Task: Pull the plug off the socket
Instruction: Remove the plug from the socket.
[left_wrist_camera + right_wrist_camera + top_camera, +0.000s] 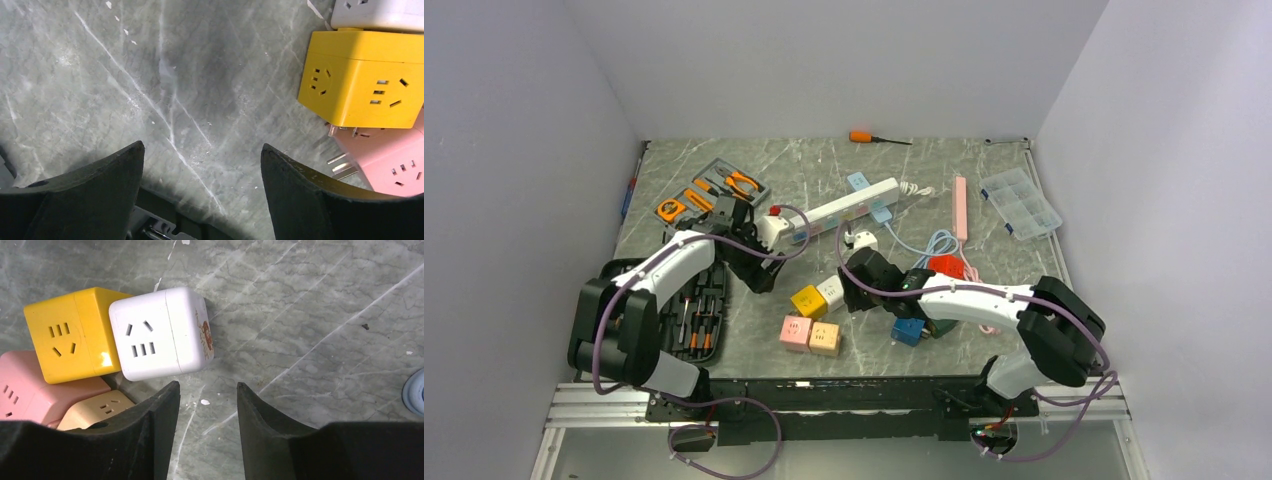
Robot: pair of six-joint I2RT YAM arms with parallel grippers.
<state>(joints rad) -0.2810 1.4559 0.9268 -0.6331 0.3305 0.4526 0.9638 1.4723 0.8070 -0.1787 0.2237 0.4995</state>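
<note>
A white power strip [849, 204] lies at the back middle with a light blue power strip lying crosswise under it. A loose white cube socket lies just in front. My left gripper [759, 276] is open and empty over bare marble [202, 150], left of the yellow cube socket [360, 80]. My right gripper [854, 292] is open and empty [207, 386], just right of the white cube socket [160, 332]. Neither gripper touches the strip.
Yellow [808, 300], white [831, 291], pink [796, 331] and tan [824, 339] cube sockets cluster at centre. Blue [909, 330] and red [944, 266] cubes sit under the right arm. Tool trays [694, 312] lie left, a pink strip [960, 208] and clear box [1020, 202] right.
</note>
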